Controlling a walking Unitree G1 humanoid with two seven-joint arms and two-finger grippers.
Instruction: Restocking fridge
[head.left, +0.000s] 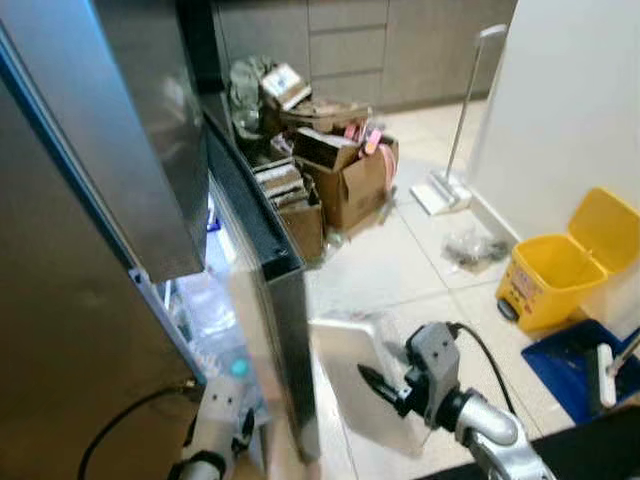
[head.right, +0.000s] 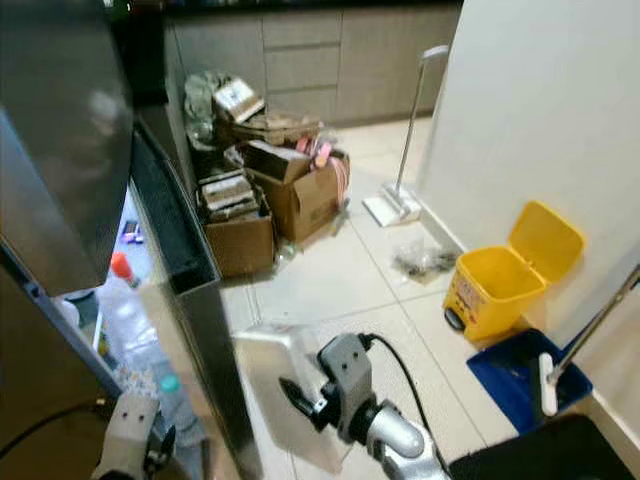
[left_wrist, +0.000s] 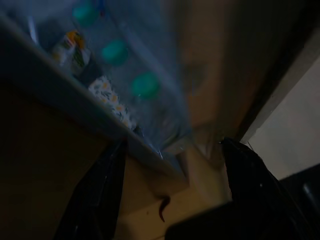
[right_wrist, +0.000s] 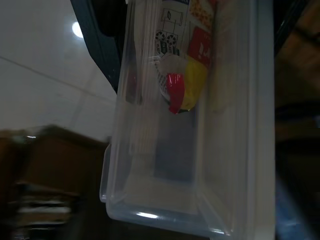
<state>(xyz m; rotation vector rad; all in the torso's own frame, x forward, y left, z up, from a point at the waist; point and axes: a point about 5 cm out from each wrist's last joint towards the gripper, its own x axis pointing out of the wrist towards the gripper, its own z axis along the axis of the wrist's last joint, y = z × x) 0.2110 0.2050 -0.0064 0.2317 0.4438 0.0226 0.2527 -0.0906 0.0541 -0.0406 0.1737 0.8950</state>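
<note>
Right gripper is clamped on the edge of a clear plastic container, held out in front of the robot, just beside the open edge of the fridge door. Right wrist view shows the container w/ packaged food inside, a red-and-yellow wrapper among it; lid looks to be on, tho can't be sure. Left gripper is low by the fridge opening, fingers spread wide & holding nothing, pointing into the door shelf where bottles w/ teal caps stand. Fridge interior is lit, bottles packed near the front edge of the lower shelf. Step in hand, by my read: bring the container round the door edge & in onto a shelf. To do it well: keep it level so contents don't slide, swing it wide enough to clear the door's dark edge strip, pick a shelf spot w/ free room rather than pushing against the bottles, set it flat before letting go. Grip is on one edge only, so the far end may sag; go slow. Well apart on the floor: cardboard boxes straight ahead; off to the robot's right, a yellow bin, a mop.
</note>
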